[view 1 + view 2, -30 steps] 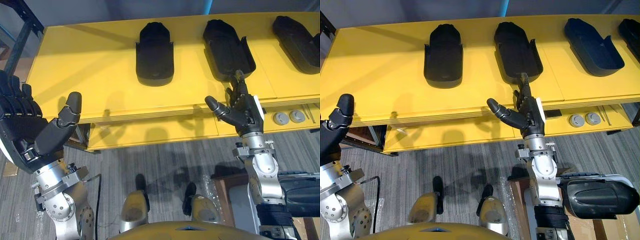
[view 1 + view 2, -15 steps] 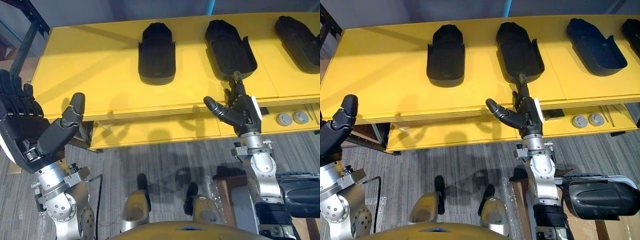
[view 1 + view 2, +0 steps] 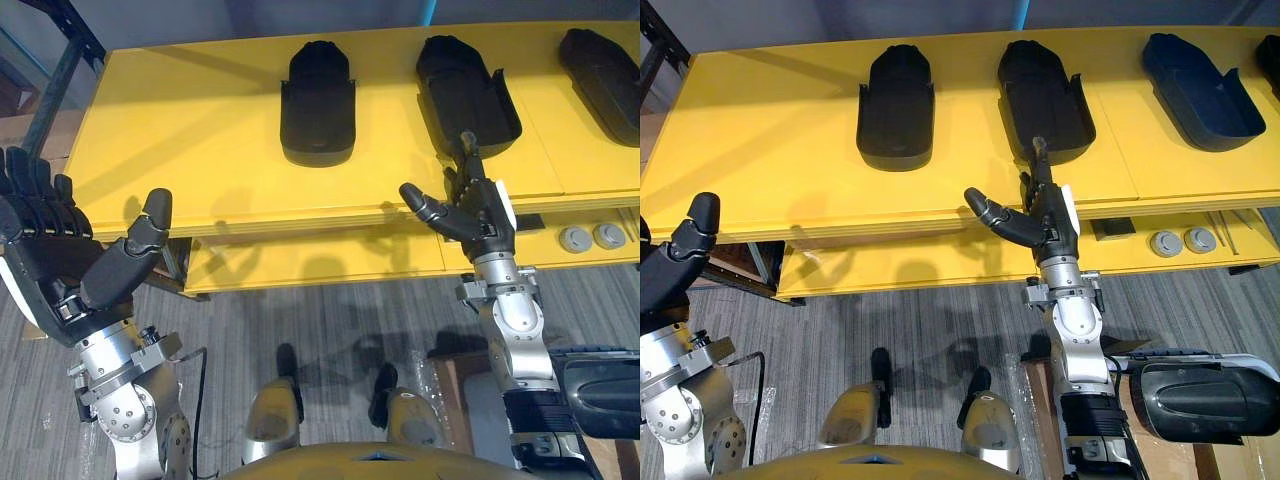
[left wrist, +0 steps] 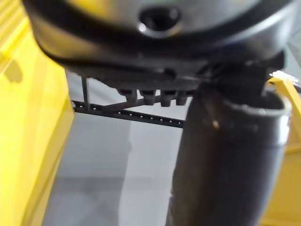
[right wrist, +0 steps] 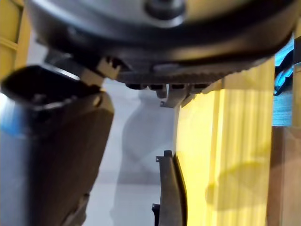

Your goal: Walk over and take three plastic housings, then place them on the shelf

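At the upper right edge a fourth housing (image 3: 1272, 52) is cut off. On the yellow tabletop (image 3: 760, 150), above the grey carpet floor (image 3: 920, 320), lie the left housing (image 3: 896, 107), middle housing (image 3: 1044, 100) and blue housing (image 3: 1196, 90). The right hand (image 3: 1045, 222), at centre, has straight fingers and a spread thumb, its tip by the middle housing; contact is unclear. The left hand (image 3: 50, 260), lower left, has straight fingers and is empty.

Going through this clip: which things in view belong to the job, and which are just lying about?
Job:
left housing, middle housing, right housing
yellow table under them
left hand and right hand, both open

Lying about:
grey discs
small dark box
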You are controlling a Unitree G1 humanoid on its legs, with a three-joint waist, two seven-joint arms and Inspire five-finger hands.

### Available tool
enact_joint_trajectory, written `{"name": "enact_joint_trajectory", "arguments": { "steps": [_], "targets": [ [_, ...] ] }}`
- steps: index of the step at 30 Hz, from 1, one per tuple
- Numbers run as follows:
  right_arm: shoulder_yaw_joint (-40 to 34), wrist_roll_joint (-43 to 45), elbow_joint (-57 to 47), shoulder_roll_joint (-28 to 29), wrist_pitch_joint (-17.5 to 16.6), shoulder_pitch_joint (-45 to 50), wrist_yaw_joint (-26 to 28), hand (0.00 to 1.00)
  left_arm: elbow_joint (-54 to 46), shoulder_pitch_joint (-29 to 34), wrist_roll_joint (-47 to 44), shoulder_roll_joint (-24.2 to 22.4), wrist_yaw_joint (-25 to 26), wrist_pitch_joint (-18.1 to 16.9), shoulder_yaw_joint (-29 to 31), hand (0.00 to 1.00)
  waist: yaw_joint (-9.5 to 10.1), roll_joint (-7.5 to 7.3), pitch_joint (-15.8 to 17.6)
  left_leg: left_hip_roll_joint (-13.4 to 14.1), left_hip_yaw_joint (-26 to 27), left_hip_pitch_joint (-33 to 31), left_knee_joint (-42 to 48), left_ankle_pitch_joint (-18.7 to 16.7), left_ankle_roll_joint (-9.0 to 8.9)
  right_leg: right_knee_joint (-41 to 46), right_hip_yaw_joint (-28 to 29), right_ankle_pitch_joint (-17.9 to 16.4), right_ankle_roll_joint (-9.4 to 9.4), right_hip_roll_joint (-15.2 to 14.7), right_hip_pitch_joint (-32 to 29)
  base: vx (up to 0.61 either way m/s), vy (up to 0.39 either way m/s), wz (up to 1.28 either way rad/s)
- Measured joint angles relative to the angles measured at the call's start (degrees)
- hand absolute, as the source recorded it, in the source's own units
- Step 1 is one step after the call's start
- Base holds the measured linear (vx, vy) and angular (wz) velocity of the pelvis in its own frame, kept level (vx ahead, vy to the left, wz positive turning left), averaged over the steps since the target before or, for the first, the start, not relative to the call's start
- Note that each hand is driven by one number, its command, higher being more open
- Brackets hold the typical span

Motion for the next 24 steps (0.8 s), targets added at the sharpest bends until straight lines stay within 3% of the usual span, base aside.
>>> {"name": "enact_joint_trajectory", "arguments": {
  "steps": [24],
  "targets": [
    [0.01, -0.07, 2.38, -0.03, -0.02, -2.89, -1.06, 1.00, 0.00, -0.12, -0.02, 0.01, -0.36, 0.05, 0.00, 1.00, 0.00, 0.37, 0.11, 0.12, -0.31, -0.08, -0.35, 0.40, -0.17, 1.53, -0.18, -0.87, -0.38, -0.15, -0.73, 0.00, 0.000, 0.00]
  ]
}}
